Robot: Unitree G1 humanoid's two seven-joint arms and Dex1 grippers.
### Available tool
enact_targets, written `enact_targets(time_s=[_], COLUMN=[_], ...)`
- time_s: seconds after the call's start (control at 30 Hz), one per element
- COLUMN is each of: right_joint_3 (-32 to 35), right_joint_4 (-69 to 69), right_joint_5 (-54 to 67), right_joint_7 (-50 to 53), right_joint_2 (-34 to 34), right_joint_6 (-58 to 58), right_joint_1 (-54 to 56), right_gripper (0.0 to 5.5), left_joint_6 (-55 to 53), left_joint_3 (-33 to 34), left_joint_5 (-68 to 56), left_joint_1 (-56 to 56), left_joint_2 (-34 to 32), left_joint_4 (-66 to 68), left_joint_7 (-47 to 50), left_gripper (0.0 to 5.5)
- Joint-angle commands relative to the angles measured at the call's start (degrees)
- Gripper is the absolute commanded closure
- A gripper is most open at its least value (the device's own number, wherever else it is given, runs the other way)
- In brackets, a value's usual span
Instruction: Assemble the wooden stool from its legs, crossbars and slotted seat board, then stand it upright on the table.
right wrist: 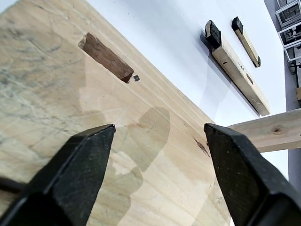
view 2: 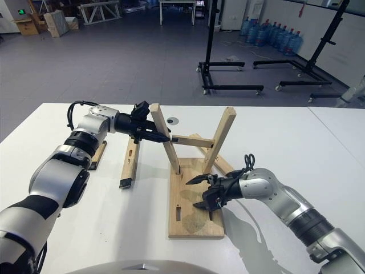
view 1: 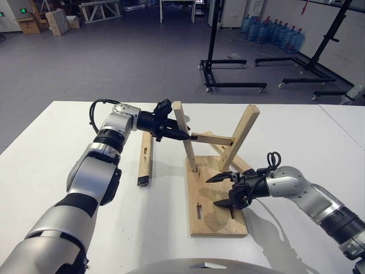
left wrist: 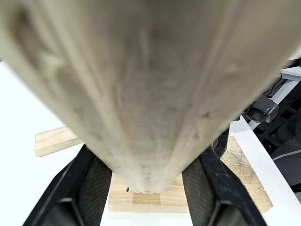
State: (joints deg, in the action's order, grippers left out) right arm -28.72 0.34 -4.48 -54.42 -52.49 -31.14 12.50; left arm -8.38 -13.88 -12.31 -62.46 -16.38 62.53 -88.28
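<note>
The slotted seat board (view 1: 212, 220) lies flat on the white table. Two legs stand tilted in its slots, the left leg (view 1: 186, 149) and the right leg (view 1: 242, 132), with a crossbar (view 1: 212, 138) fixed in the right leg only. My left gripper (view 1: 181, 135) is shut on the left leg near the crossbar's left end. In the left wrist view that leg (left wrist: 141, 94) sits between the black fingers (left wrist: 94, 188). My right gripper (view 1: 212, 191) hovers open just above the board's right side. In the right wrist view its fingers (right wrist: 75, 169) straddle bare board (right wrist: 56, 94) near an empty slot (right wrist: 106, 56).
A loose leg (view 1: 146, 157) lies on the table left of the board, and another piece (view 2: 98, 154) lies partly behind my left arm. A further wooden piece (view 1: 236, 160) lies behind the standing legs. Black metal stands (view 1: 231, 63) are on the floor beyond the table.
</note>
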Motion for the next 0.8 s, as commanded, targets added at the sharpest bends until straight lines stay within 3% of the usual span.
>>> enact_targets(time_s=[0.03, 0.37, 0.8], right_joint_3=[-9.33, -9.44, -9.84], right_joint_4=[2.93, 2.2, 2.37], right_joint_5=[-12.11, -12.86, -14.06], right_joint_7=[-5.98, -5.75, -4.16], right_joint_2=[-2.31, -2.72, -1.5], right_joint_6=[4.08, 3.26, 3.64], right_joint_1=[-10.75, -10.17, -10.71], right_gripper=[1.99, 1.99, 1.99], left_joint_6=[0.69, -0.61, -0.51], left_joint_3=[-6.67, -5.01, -5.48], left_joint_5=[10.26, 9.38, 9.46], left_joint_1=[5.65, 5.19, 6.95], left_joint_2=[2.69, 4.4, 4.98], left_joint_4=[5.3, 8.54, 8.87], left_joint_7=[4.76, 11.47, 11.69], left_gripper=[3.47, 3.47, 3.47])
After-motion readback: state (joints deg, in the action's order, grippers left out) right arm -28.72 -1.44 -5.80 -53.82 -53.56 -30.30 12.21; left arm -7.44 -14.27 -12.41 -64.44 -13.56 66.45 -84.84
